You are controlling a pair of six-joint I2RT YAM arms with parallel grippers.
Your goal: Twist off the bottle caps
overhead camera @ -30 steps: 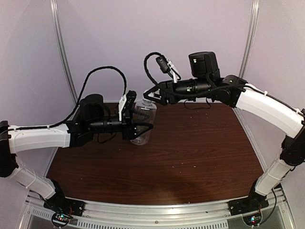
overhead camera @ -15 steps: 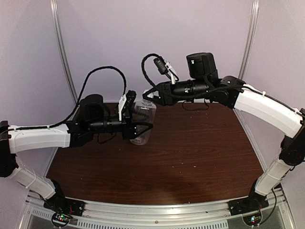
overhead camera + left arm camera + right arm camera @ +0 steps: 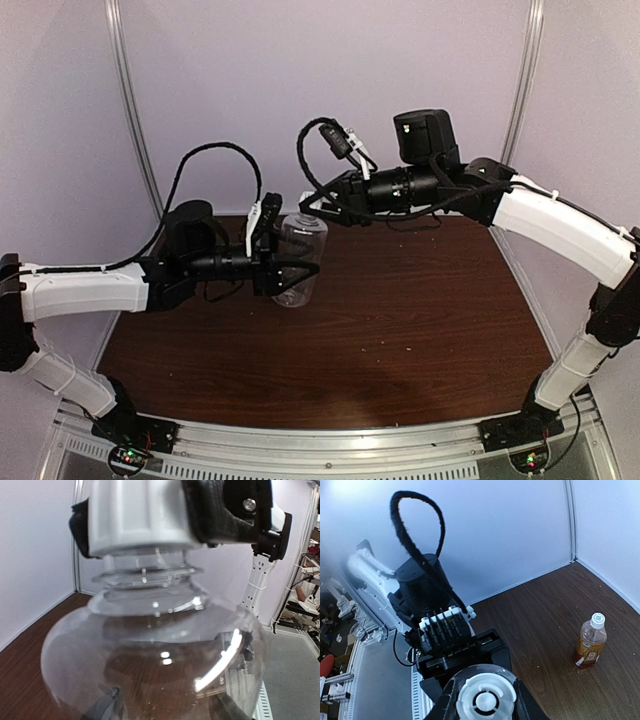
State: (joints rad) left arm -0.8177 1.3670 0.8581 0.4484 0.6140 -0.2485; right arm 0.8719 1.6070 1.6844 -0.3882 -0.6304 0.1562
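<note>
My left gripper [image 3: 300, 268] is shut on the clear bottle [image 3: 300, 238] and holds it upright over the back left of the table. In the left wrist view the bottle [image 3: 150, 650] fills the frame, with my left fingers [image 3: 106, 707] dark behind its lower body. My right gripper [image 3: 309, 205] is shut on the bottle's white cap [image 3: 140, 515], with a black finger [image 3: 225, 510] on each side. In the right wrist view the cap [image 3: 485, 700] sits between my fingertips [image 3: 445, 706]. The amber bottle [image 3: 590, 642], red and white label, white cap [image 3: 597, 620] on, stands alone on the table.
The dark wood table [image 3: 400, 320] is walled by pale panels at the back and sides. The left arm's wrist camera block [image 3: 445, 630] sits just left of the held cap. The amber bottle does not show in the top view.
My right gripper has moved slightly left and down and its fingers have closed on the clear bottle's cap. The left arm and bottle have barely shifted.
</note>
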